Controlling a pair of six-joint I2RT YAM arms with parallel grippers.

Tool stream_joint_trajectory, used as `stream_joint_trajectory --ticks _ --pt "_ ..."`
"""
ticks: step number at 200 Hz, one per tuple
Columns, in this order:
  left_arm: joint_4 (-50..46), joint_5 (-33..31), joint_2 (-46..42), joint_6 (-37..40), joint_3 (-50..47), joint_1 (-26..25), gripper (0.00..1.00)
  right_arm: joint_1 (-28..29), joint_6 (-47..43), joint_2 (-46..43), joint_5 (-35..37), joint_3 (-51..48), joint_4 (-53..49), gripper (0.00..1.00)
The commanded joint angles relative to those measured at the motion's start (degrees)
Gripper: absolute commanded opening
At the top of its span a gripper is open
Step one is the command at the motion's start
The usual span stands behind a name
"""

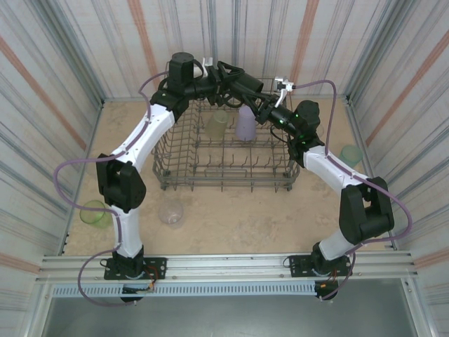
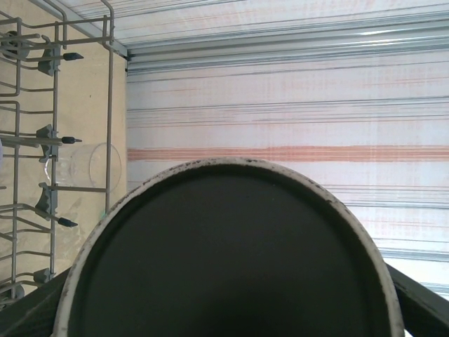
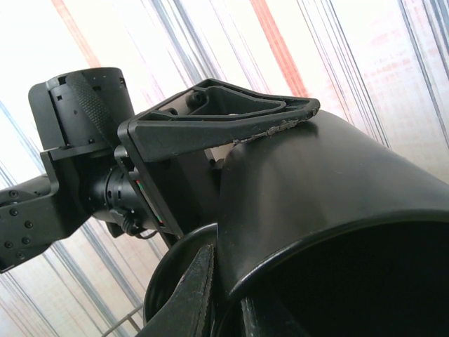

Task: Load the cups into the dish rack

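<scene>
Dark mug [image 1: 247, 86] is up in the air in the top view, over the 12 o'clock rim of the dish rack [image 1: 224, 184], with both arms on it. The left claw [image 1: 240, 82] reaches in from 9 o'clock and the right claw [image 1: 264, 102] from 4 o'clock, neither nearer.

Left wrist view: a round end of the mug [image 2: 231, 260] faces the lens, so its long axis runs along the claw. The fingers [image 2: 21, 316] are spread wide, clasping its sides, and the rack sits at 9 o'clock.

Right wrist view: the mouth points to 5 o'clock. The right claw [image 3: 221, 309] is nearly closed, pinching the rim wall, I judge. One claw must let go before the mug goes down.
</scene>
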Motion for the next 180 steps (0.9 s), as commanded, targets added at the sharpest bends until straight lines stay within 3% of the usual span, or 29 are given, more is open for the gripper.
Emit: stream_joint_trajectory --ticks 1,6,59,74,89,132,166,180 --pt "0.9 -0.8 -0.6 3.6 -0.8 -1.2 0.04 0.2 -0.5 -1.3 2.2 1.5 5.1 0.00" --pt "0.9 -1.0 -0.5 3.8 -0.7 -1.2 0.00 0.2 -0.3 -1.4 2.3 1.5 4.8 0.00" --pt "-1.5 -2.0 0.7 6.8 2.5 -1.1 0.00 -0.3 -0.4 -2.3 3.2 1.4 2.8 0.09" --pt "-1.6 -2.4 0.9 7.5 3.1 -1.3 0.00 -0.5 -0.3 -2.4 3.4 1.2 2.6 0.19" --pt "-1.8 -2.9 1.0 8.3 3.7 -1.4 0.00 -0.5 -0.3 -2.5 3.5 1.1 2.5 0.24" --pt "-2.6 -3.4 2.1 9.5 6.1 -1.5 0.00 -1.2 0.2 -3.2 4.0 0.6 1.6 0.56" --pt "-2.6 -3.8 3.6 9.7 8.3 -1.7 0.00 -2.1 0.0 -4.9 4.1 -0.5 0.2 0.68" --pt "-3.2 -4.2 4.4 9.8 9.7 -1.8 0.00 -2.6 -0.3 -6.0 4.3 -1.3 -0.8 0.83"
